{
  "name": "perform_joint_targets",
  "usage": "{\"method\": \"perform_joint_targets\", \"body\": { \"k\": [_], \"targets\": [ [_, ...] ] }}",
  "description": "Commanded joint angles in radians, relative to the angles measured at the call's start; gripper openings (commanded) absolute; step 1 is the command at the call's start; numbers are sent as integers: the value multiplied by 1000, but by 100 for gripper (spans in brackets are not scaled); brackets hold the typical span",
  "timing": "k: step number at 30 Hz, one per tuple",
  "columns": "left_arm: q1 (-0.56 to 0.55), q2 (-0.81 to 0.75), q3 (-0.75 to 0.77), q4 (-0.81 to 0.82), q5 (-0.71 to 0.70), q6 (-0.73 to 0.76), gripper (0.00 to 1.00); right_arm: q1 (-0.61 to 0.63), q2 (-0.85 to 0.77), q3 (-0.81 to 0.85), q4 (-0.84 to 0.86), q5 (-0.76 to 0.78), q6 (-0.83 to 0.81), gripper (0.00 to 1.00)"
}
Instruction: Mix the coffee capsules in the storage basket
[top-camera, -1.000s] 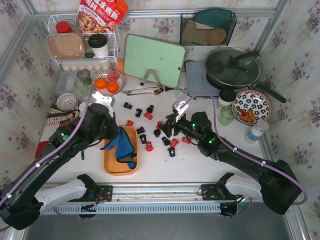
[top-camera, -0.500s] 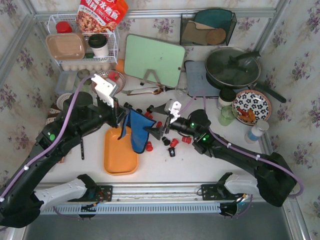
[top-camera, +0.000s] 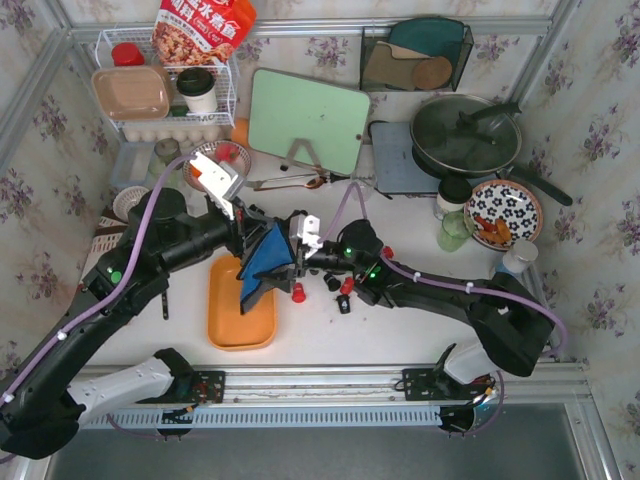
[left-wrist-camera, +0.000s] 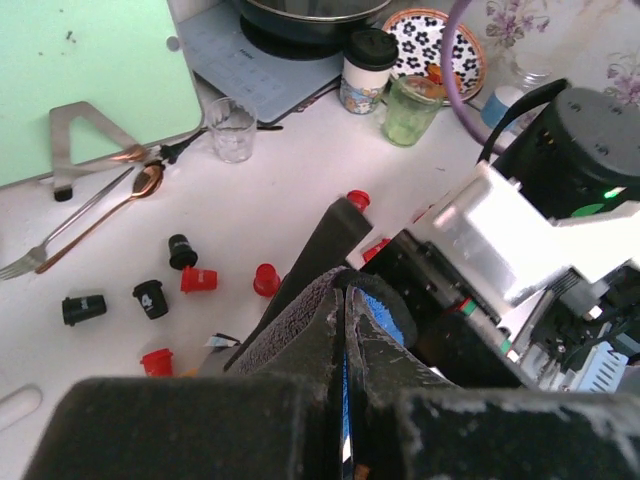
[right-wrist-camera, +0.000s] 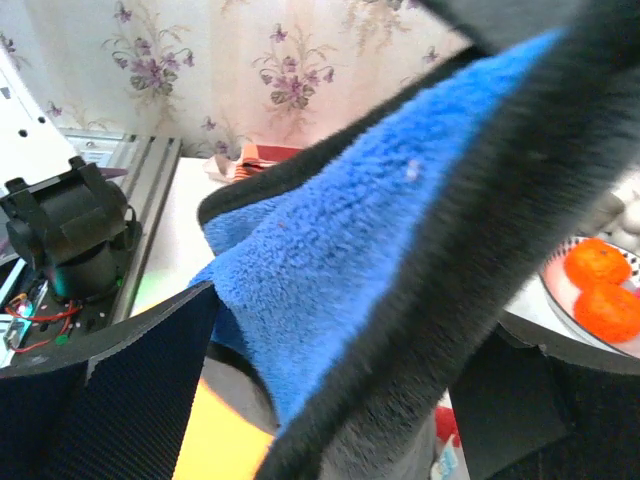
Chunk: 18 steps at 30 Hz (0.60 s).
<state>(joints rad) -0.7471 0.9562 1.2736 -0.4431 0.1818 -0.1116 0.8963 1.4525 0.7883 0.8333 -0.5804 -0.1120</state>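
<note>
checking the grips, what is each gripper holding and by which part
The left gripper pinches the blue cloth by its top, hanging over the storage basket. The right gripper stands open around the cloth, gripping nothing.

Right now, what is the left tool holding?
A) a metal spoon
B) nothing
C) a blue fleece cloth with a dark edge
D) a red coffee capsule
C: the left tool is shut on the blue fleece cloth, which hangs from it.

One storage basket (top-camera: 235, 322), one blue cloth (top-camera: 262, 258), two oranges (right-wrist-camera: 598, 266), one fork (left-wrist-camera: 18, 264), one spoon (left-wrist-camera: 147, 180), one glass (left-wrist-camera: 232, 130)
</note>
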Motion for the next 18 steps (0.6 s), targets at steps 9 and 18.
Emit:
{"method": "perform_joint_targets", "body": {
  "k": [9,18],
  "targets": [
    [-1,-61,-35,119,54,-16,0,46,47,24,21,-41,-14,52],
    [-1,-122,-61,32,-49,23,7,48,-33,30,-158,77,3,0]
  ]
}}
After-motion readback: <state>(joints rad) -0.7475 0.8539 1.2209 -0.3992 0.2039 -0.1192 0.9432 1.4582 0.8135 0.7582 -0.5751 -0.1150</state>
